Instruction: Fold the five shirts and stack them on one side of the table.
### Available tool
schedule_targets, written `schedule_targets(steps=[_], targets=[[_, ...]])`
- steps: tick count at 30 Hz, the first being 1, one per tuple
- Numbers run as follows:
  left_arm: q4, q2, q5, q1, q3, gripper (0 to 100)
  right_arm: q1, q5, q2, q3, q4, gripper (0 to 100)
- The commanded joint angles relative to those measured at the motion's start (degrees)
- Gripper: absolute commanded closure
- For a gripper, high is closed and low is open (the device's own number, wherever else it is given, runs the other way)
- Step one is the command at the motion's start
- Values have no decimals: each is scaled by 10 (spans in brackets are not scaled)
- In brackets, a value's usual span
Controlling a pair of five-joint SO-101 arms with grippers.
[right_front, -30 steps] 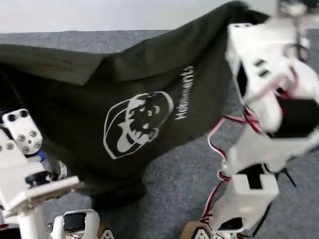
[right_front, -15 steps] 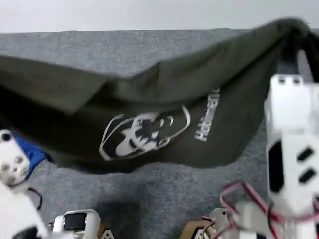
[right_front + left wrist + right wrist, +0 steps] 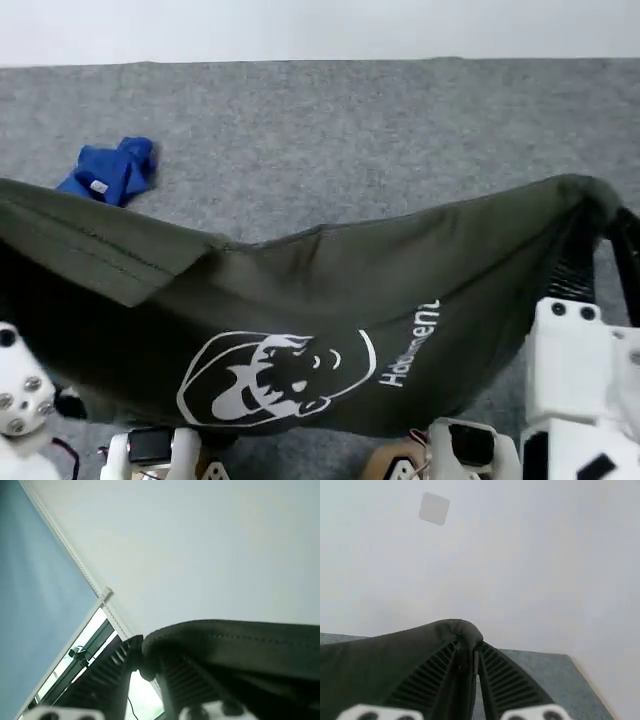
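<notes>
Both claws clamped on one shirt: my left claw is pinching the stitched hem of the green shirt, its ribbed black fingers closed tight on the cloth, with the fabric bulging over the tips. My right claw is doing the same at the other end, fingers pressed together with a fold of the shirt humped over them and the cloth trailing off to one side.

Between the two grips the green shirt is hanging in a long sagging band across the near side of the table, high at both ends and drooping in the middle. One flap is folding over at the upper edge toward my left end. The white face print with its lettering is facing the high camera low on the cloth, just above the arm bases. I cannot tell whether the bottom edge is touching the table.

My right arm is standing at the near right corner under its end of the shirt, and my left arm is showing at the near left edge.

A blue shirt is lying crumpled on the far left of the grey table, partly hidden behind the green one's upper edge. A white wall is rising behind the table.
</notes>
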Motion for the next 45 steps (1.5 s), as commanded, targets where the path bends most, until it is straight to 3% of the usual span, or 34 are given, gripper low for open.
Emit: schedule_targets(steps=[1,6,13,31,36,45], targets=[[30,5,-2,2,-8,997,7,4,4,5,13,991],[73,4,-2,2,66,997,7,-17,20,71,-7,991],[48,5,-2,3,220,997,6,-67,47,196,-91,991],[-410,12,-2,4,682,996,2,-88,51,730,-588,991],[-458,113,-2,-4,669,996,0,-87,51,817,-703,991],[-525,387,-1,-7,483,996,-44,-87,126,820,-800,991]])
